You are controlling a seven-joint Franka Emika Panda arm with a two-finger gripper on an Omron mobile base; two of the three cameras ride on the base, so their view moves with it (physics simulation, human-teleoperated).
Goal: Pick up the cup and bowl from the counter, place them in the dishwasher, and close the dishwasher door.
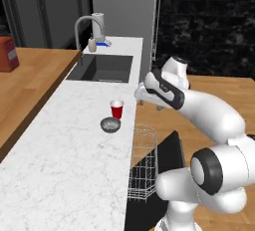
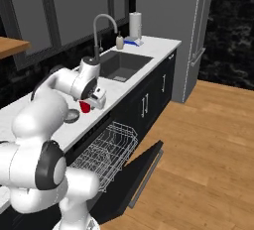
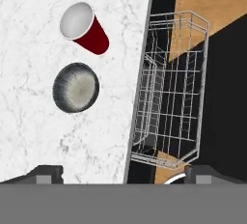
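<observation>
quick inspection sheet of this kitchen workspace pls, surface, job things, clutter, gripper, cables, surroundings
surface: white marble counter, sink set in its far end
job's things: red cup upright beside grey bowl, both on the counter near its edge; dishwasher door dropped open, wire rack pulled out and bare
clutter: soap bottle and paper roll by the faucet
grippers: gripper above the counter edge, jaws wide open, holding nothing
cables: nothing seen
surroundings: wooden floor, grey fridge, dark cabinets
</observation>
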